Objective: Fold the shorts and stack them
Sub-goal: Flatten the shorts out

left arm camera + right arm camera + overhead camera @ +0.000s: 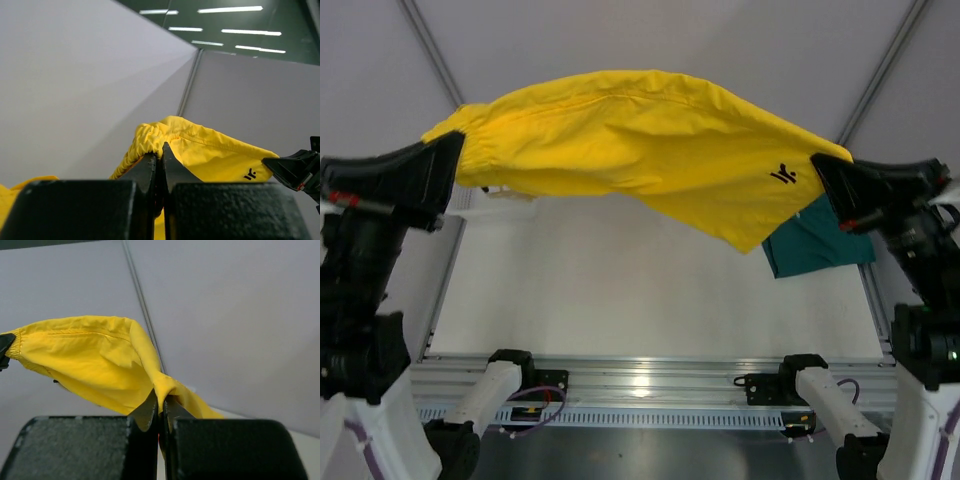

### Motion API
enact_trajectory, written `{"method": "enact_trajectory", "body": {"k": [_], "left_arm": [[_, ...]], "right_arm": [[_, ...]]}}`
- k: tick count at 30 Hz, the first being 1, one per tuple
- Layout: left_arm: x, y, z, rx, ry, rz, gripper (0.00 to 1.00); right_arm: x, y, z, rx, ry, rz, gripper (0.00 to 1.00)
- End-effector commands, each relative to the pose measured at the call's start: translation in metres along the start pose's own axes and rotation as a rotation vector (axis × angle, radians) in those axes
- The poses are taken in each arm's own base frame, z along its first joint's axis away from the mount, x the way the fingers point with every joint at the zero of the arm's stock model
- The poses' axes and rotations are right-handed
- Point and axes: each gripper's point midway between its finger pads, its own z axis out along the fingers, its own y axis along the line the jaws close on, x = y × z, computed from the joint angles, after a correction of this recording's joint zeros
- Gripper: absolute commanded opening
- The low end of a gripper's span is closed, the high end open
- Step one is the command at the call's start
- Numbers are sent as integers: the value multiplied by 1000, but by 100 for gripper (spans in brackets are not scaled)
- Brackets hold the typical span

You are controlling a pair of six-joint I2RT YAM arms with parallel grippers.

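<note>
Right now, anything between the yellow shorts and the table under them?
Nothing visible. The yellow shorts hang stretched between the left end effector and right end effector, and the table below looks bare. The teal shorts lie off to the right side.

Grey panel walls (75, 90), ceiling striplights (230, 9)

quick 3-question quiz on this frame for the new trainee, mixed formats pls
1. True or false: the yellow shorts lie flat on the table.
2. Which gripper pinches the gathered waistband end? A) left gripper B) right gripper C) neither
3. Fill in: the dark teal-green shorts lie on the table's far ____ side, partly behind the yellow pair.

Key
1. False: they hang stretched in the air between both arms.
2. A: the left wrist view shows its jaws shut on the elastic edge; the right gripper holds the end near the black logo.
3. right
</note>
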Motion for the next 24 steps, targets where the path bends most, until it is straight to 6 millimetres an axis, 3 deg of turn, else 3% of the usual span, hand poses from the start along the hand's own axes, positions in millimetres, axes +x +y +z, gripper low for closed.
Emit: {"method": "enact_trajectory", "body": {"k": [1,2,3,8,10,11,12,13,14,15,16,17,20,21,22,23,24], "left_arm": [[-41,-50,-47,88,-158,89,0],[-36,-46,-51,74,-157,88,0],[-42,-60,-71,93,-190,102,0],[-57,-85,-108,105,-260,130,0],[-68,-94,-111,114,-280,139,0],[-71,-93,-108,109,-277,141,0],[-69,-87,-100,91,-257,134,0],[-79,-89,-90,92,-264,142,0],[-77,-81,-79,74,-246,137,0],[-74,-70,-67,45,-220,125,0],[-78,-69,-59,43,-220,125,0],[-68,-48,-32,16,-178,102,0],[-35,-7,11,-5,-95,53,0],[-10,16,23,-32,-42,28,0],[3,23,28,-20,-13,20,0],[43,56,37,-57,56,-12,0],[54,62,37,-54,71,-9,0]], "right_arm": [[-28,50,-40,-93,-105,-83,0],[-28,57,-48,-103,-113,-88,0],[-33,72,-67,-122,-145,-107,0],[-46,104,-111,-128,-212,-146,0],[-54,111,-116,-127,-226,-153,0],[-55,103,-107,-101,-202,-137,0],[-68,112,-111,-105,-226,-163,0],[-73,108,-105,-88,-221,-163,0],[-66,80,-77,-19,-153,-120,0],[-78,83,-73,-17,-163,-142,0],[-76,73,-61,-6,-129,-123,0],[-61,43,-30,42,-50,-78,0],[-31,7,7,84,48,-23,0],[-22,0,11,88,68,-9,0],[7,-21,21,119,123,37,0],[20,-29,21,134,141,62,0],[27,-27,11,132,135,73,0]]}}
